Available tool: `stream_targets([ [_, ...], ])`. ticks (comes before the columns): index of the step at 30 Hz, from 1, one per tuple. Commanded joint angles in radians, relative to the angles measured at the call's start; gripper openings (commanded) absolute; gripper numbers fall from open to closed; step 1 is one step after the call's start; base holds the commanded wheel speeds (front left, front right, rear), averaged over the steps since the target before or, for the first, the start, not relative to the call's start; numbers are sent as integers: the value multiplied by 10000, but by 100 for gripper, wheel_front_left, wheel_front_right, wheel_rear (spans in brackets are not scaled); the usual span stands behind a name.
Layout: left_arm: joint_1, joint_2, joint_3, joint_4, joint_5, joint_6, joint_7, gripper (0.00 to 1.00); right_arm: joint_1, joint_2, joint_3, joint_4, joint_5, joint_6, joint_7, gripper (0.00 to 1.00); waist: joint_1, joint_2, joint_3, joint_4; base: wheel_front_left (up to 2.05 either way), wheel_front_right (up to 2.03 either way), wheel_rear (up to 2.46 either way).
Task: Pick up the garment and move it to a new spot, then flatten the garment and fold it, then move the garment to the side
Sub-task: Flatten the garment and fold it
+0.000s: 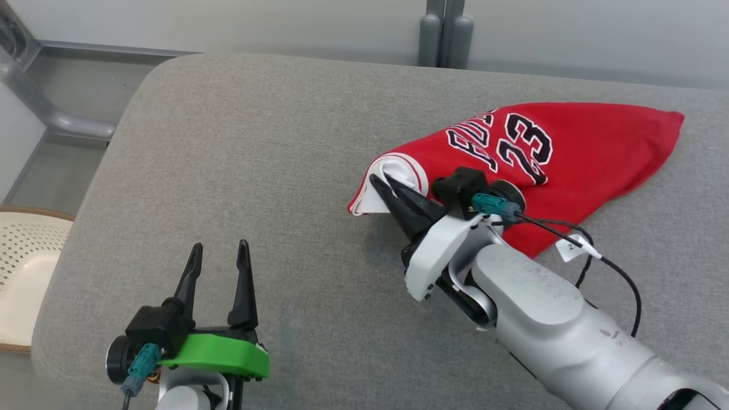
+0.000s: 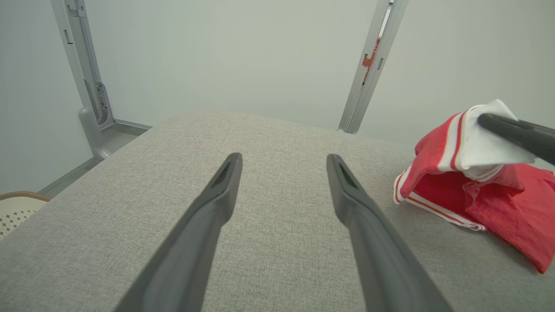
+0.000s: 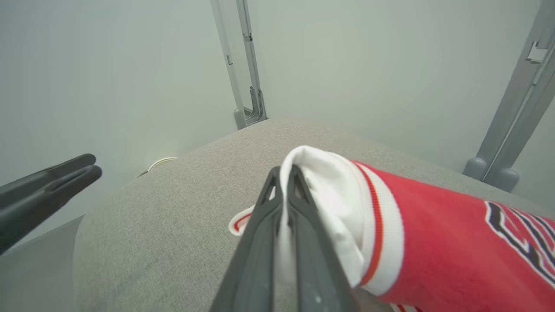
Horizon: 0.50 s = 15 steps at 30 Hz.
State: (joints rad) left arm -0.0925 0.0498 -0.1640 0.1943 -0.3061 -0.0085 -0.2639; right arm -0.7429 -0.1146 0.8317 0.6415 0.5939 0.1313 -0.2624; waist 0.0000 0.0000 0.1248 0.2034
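Observation:
The garment (image 1: 575,154) is a red jersey with white trim and the number 23, lying crumpled at the right of the grey padded table (image 1: 256,148). My right gripper (image 1: 380,181) is shut on the garment's white-trimmed left edge (image 3: 329,203), which is lifted a little off the surface. The same pinched white fold (image 2: 481,143) rises above the red cloth (image 2: 511,208) in the left wrist view. My left gripper (image 1: 219,250) is open with nothing between its fingers (image 2: 217,195), low at the left front of the table, well away from the garment.
A pale perforated chair or basket (image 1: 23,267) stands off the table's left edge. Grey metal posts (image 1: 447,31) rise behind the far edge. A black cable (image 1: 621,273) runs along my right arm. Bare grey table surface spans the left and middle.

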Motion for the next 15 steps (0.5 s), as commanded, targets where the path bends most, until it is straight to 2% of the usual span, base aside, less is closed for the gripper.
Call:
stream_targets([
  [1,11,16,-33,-4,-46,43,-3,100,-225,136,161,298,114,-11,-32,0,0,0,-57,229,0,0,0],
  [9,-110,17,-338,-4,-283,113,-3,100,-1053,592,330,1989,441,-11,-31,0,0,0,-66,1021,0,0,0],
  [15,-56,17,-510,28,-426,182,-3,100,-1366,645,596,2196,753,-8,-33,0,0,0,-32,1475,0,0,0],
])
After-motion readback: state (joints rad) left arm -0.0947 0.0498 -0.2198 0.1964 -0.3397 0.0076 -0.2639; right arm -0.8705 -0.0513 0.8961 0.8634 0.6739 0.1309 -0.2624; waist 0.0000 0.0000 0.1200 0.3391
